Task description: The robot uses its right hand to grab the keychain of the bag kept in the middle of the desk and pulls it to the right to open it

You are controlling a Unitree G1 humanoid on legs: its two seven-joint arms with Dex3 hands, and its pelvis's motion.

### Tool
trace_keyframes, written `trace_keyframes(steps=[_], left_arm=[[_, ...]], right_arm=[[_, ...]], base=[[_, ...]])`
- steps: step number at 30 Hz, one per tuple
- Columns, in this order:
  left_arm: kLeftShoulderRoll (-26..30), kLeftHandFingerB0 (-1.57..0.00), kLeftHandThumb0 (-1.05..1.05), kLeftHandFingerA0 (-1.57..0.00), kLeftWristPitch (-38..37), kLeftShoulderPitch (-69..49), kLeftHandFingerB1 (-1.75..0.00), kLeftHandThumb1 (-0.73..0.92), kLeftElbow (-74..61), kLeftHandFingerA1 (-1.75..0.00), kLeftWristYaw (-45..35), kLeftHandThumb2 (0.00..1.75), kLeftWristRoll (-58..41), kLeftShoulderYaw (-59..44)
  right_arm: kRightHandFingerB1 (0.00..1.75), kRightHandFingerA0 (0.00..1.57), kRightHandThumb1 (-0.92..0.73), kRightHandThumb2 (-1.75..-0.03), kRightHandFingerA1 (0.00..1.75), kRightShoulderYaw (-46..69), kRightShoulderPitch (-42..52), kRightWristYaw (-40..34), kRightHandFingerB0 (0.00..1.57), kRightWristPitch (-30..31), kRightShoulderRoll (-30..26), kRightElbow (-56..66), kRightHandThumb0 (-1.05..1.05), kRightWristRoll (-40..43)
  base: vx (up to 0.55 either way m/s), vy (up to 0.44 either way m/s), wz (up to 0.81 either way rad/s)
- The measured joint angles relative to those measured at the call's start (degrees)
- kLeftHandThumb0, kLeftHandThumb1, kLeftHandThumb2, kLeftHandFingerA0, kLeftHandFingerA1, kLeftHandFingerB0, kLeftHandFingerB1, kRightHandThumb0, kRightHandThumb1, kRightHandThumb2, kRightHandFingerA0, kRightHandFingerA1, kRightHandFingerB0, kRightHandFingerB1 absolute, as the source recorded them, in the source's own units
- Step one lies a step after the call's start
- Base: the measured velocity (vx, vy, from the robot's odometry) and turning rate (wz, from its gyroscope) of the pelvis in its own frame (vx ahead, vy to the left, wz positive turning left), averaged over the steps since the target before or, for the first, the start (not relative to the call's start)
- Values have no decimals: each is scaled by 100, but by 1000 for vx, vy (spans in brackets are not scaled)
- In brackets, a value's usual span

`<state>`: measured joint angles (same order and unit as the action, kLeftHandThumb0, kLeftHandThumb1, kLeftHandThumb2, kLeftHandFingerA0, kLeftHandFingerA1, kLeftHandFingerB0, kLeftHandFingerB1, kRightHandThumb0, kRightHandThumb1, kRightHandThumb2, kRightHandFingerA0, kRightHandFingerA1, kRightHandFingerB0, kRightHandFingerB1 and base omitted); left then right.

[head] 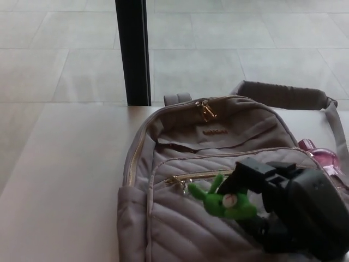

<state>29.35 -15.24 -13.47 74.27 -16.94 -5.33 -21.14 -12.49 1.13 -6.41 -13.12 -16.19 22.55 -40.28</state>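
A grey quilted backpack [180,147] lies on the pale desk [60,180], its front pocket zipper [188,177] gold-toned. A green frog-shaped keychain [223,203] hangs from the zipper pull [177,180]. My right hand [272,202] reaches in from the lower right over the pocket, its black fingers [251,174] closed around the keychain, which is lifted and stretched rightward from the pull. The part of the zipper right of the keychain is hidden behind my hand. My left hand does not show.
A black post [133,52] stands behind the desk's far edge. The bag's strap [283,95] loops to the back right. A pink transparent object [322,155] sits in the bag's right side pocket. Tiled floor lies beyond.
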Motion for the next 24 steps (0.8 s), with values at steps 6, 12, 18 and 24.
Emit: trace_keyframes(steps=[6,12,18,24], left_arm=[[-2,-45,-91,-58,1,-25,-41,92,-9,-51,-10,87,-39,-20],[-2,-45,-90,-57,1,-59,-40,92,1,-48,-2,85,-35,5],[-2,-48,-86,-57,4,-67,-39,92,16,-48,0,84,-38,3],[-2,-44,-90,-55,7,-65,-41,92,1,-50,-10,85,-45,-11]], right_arm=[[170,96,-53,-122,175,424,-485,274,68,274,-46,-66,-25,64],[127,124,-46,-117,143,830,-1075,710,99,630,-396,-285,-30,99],[156,97,-43,-117,175,1060,-1430,817,77,650,-820,-899,-23,139],[124,97,-42,-112,175,1066,-1373,781,86,452,-1137,-1397,-25,151]], base=[[0,0,0],[0,0,0],[0,0,0],[0,0,0]])
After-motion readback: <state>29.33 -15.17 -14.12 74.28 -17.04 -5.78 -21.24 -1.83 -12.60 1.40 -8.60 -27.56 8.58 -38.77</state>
